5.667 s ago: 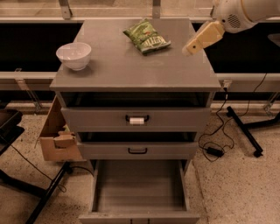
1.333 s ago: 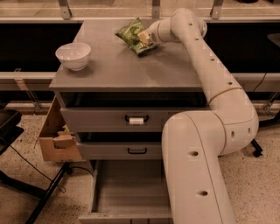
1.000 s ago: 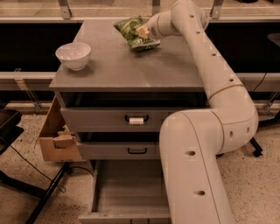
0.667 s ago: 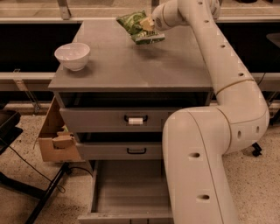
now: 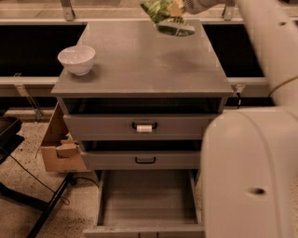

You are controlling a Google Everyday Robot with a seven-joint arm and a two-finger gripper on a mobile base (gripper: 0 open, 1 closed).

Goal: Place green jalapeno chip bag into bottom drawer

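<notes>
At the far back edge of the grey metal desk (image 5: 139, 65), near its right corner, the robot's gripper (image 5: 173, 9) hangs well above the surface with its tan fingers (image 5: 177, 6) clenched on one end of a small, crinkly green jalapeno chip bag (image 5: 157, 9). The bag is clear of the desk and tilted, its free end pointing left, and a dark shadow (image 5: 176, 30) lies on the desk directly beneath it. The thick white arm (image 5: 263, 51) runs from the gripper down the right side of the scene, and the rounded white body (image 5: 251, 176) of the robot fills the lower right corner, covering the right edge of the drawers. A round white ceramic bowl (image 5: 77, 59) sits upright near the front left corner of the desk, well apart from the bag. Below the top there are three grey drawers: the upper one (image 5: 107, 128) with a black handle bearing a white label, slightly ajar; the middle one (image 5: 111, 160) with a plain black handle, also slightly ajar; and the bottom drawer (image 5: 146, 197) – a wide, shallow grey tray – pulled far out towards me, its flat interior bare. A brown cardboard box (image 5: 56, 148) leans against the left side of the desk at drawer height, and black metal legs (image 5: 49, 207) with a thin cable cross the speckled floor beneath it.
</notes>
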